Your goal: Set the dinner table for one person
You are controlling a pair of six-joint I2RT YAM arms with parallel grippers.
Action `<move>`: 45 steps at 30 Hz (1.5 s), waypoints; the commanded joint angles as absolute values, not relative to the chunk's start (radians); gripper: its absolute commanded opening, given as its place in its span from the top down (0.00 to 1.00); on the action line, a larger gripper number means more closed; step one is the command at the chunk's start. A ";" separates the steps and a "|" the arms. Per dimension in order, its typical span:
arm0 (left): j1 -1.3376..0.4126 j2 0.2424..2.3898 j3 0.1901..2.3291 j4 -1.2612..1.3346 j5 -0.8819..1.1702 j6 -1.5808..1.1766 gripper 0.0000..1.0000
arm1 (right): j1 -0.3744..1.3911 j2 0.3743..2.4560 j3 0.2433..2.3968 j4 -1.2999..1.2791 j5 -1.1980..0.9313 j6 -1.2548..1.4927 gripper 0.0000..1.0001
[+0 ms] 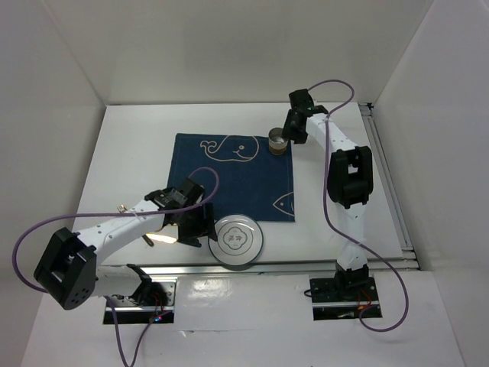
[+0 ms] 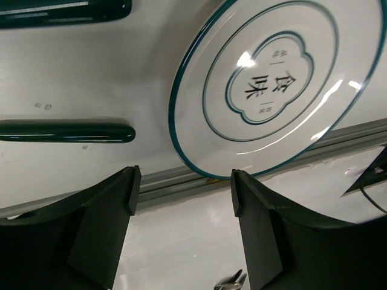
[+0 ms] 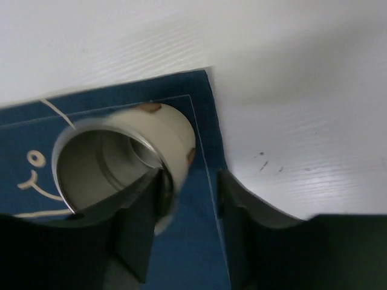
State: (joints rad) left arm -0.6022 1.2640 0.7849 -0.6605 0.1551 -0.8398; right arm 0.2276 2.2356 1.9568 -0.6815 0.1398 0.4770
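Observation:
The white dinner table (image 1: 130, 153) holds a navy mat with whale drawings (image 1: 229, 180). A white plate with a teal rim (image 1: 238, 241) lies at the table's near edge, just off the mat's front. It also shows in the left wrist view (image 2: 272, 84). My left gripper (image 1: 195, 222) is open and empty just left of the plate; in its own view the gripper (image 2: 184, 187) is over the edge rail. A cream cup with a steel lining (image 1: 279, 143) stands on the mat's far right corner. My right gripper (image 3: 190, 193) is open, with one finger inside the cup (image 3: 121, 160) and the other outside.
Two dark green stick-like utensils (image 2: 66, 132) lie on the table left of the plate, one partly cut off at the top (image 2: 60, 12). The silver front rail (image 2: 181, 181) runs under the plate's edge. White walls enclose the table on three sides.

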 commanded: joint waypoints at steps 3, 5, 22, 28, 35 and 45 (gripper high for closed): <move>-0.618 1.287 0.741 -0.586 0.192 -0.851 0.22 | 0.244 2.201 1.987 -0.704 0.123 0.474 0.27; -0.618 1.298 0.732 -0.575 0.192 -0.851 0.23 | 0.244 2.163 1.987 -0.704 0.123 0.474 0.16; -0.627 1.393 0.660 -0.331 0.192 -0.842 0.34 | 0.244 1.738 1.704 -0.681 0.155 0.442 0.03; -0.627 1.393 0.624 -0.262 0.178 -0.821 0.58 | 0.244 1.658 1.600 -0.681 0.164 0.451 0.03; -0.607 1.361 0.598 -0.245 0.227 -0.821 1.00 | 0.235 1.599 1.532 -0.692 0.173 0.462 0.03; -0.598 1.223 0.810 -0.449 0.284 -0.738 1.00 | 0.235 1.546 1.503 -0.701 0.183 0.471 0.03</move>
